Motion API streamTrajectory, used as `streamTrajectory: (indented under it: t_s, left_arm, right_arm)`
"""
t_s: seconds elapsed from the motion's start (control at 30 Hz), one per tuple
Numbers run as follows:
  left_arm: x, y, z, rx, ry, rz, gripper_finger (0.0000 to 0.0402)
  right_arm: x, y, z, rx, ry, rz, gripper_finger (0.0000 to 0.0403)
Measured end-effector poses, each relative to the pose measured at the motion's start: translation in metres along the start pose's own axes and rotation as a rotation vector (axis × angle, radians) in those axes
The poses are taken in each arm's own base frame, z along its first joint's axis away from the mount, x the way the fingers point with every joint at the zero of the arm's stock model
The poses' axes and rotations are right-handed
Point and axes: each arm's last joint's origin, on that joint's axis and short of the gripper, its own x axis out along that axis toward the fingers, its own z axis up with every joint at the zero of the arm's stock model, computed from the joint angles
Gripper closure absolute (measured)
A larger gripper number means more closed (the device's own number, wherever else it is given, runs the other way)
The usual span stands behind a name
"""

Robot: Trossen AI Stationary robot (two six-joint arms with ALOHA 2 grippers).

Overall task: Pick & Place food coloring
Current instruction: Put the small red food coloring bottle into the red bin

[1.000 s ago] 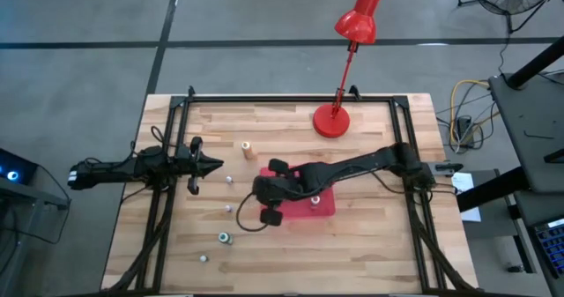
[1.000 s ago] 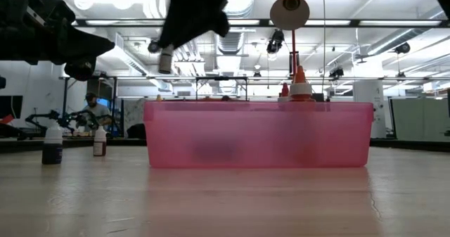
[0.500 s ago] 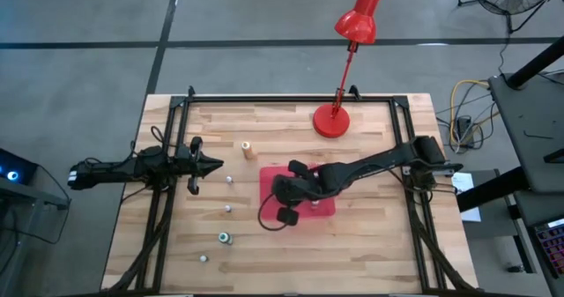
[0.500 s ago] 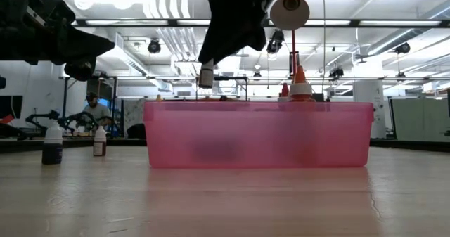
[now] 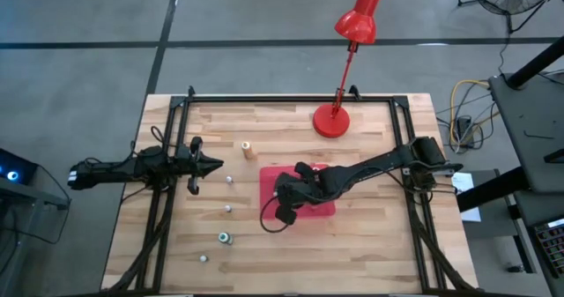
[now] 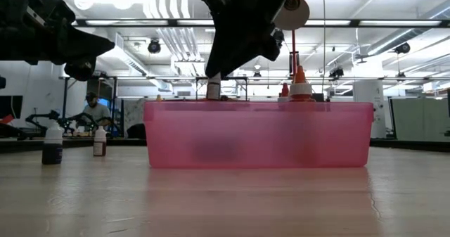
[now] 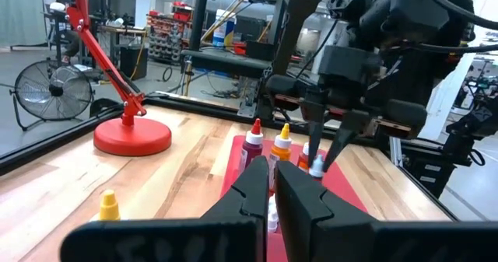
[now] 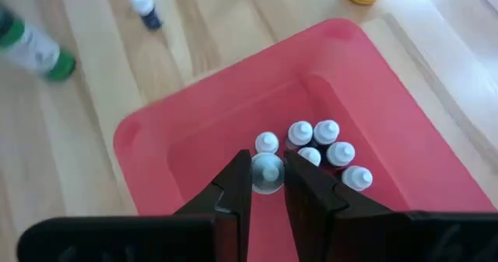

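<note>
Right gripper (image 8: 268, 186): poised over the red tray (image 8: 194, 137), fingers pinched on one small white-capped food coloring bottle (image 8: 267, 172).
Held bottle: hung upright, long axis vertical, cap up between the fingers; in the low view its base (image 6: 213, 89) sat about level with the tray rim (image 6: 257, 105), not yet down inside.
Key relation: free tray floor directly below the held bottle; cluster of bottles already in the tray (image 8: 327, 149) just beside it, on the side away from the tray's open floor.
Judgement: straight descent looked enough; risk of nudging the nearest standing bottle.
Left gripper (image 5: 211, 165): parked near the table's left edge, fingers pressed together, holding nothing.
Remaining bottles: several on the wood (image 5: 226, 209) between the left gripper and the tray; the left arm sat nearer to those.
</note>
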Motion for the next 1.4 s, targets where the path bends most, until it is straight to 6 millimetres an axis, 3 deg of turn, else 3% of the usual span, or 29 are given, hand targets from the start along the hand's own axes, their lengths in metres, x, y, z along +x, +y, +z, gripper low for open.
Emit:
streamTrajectory:
  t_s: [0.3, 0.7, 1.4]
  left_arm:
    - [0.000, 0.000, 0.000, 0.000, 0.000, 0.000, 0.0402]
    - [0.000, 0.000, 0.000, 0.000, 0.000, 0.001, 0.0402]
    - [0.000, 0.000, 0.000, 0.000, 0.000, 0.000, 0.0402]
  right_arm:
    - [0.026, 0.005, -0.007, 0.194, 0.044, -0.058, 0.0349]
    - [0.054, 0.014, -0.008, 0.222, 0.091, -0.150, 0.0349]
    - [0.062, 0.010, -0.018, 0.174, 0.112, -0.202, 0.0349]
